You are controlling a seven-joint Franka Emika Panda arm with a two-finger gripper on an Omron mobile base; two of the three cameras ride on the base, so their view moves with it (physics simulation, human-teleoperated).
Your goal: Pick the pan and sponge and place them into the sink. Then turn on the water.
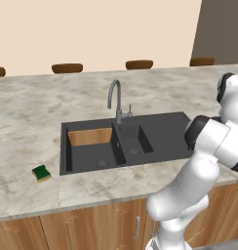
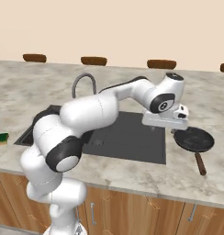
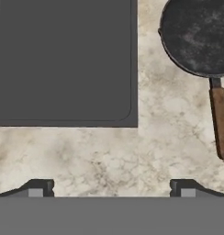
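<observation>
The black pan (image 2: 194, 139) lies on the marble counter right of the sink (image 2: 127, 135), its brown handle (image 3: 220, 121) pointing toward the counter's front edge. My gripper (image 2: 172, 130) hovers over the counter between the sink's drainboard (image 3: 63, 59) and the pan (image 3: 201, 36). In the hand view the gripper (image 3: 111, 190) is open wide with nothing between its fingertips (image 3: 40, 188). The green and yellow sponge (image 1: 41, 172) sits on the counter left of the sink (image 1: 160, 132). No water is in view at the grey faucet (image 1: 114, 100).
A wood-brown panel (image 1: 90, 136) leans in the left basin. Several brown stool tops (image 1: 67, 68) line the far side of the counter. Wooden cabinet doors (image 2: 146, 213) run below the front edge.
</observation>
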